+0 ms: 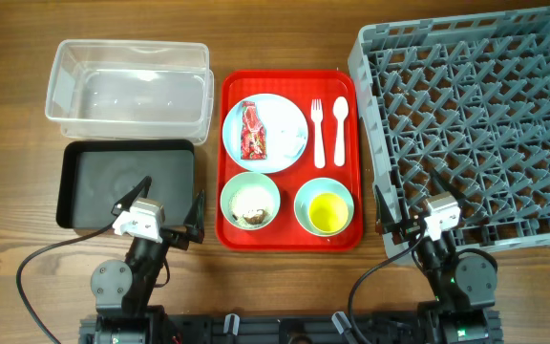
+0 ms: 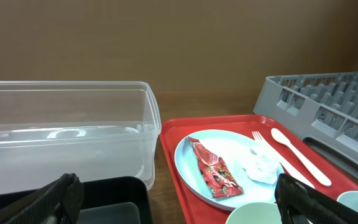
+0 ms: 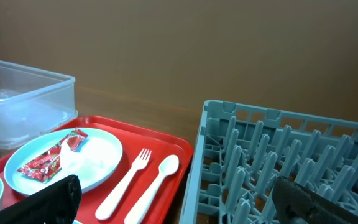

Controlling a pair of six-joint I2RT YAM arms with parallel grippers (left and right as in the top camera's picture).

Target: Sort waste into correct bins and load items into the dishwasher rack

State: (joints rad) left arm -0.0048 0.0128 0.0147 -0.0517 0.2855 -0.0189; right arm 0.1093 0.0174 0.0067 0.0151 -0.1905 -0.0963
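Nothing sorted yet: both grippers are wide open and hold nothing.

The left gripper [image 1: 167,203] hovers at the near right corner of the black tray [image 1: 84,182], which holds nothing. Just right of it, on the red serving tray [image 1: 289,239], are the green bowl [image 1: 232,188] with food scraps [image 1: 249,207] and the light blue bowl [image 1: 304,196] holding the yellow cup [image 1: 327,212]. Farther ahead lie the plate [image 1: 289,134] carrying the wrapper [image 1: 253,131] and tissue [image 2: 263,167], then the fork [image 1: 318,132] and spoon [image 1: 340,129]. Beyond is the clear tub [image 1: 127,57], also unfilled. The right gripper [image 1: 415,203] sits at the near left corner of the rack [image 1: 475,115], which has nothing loaded. I judge every step is still to do.
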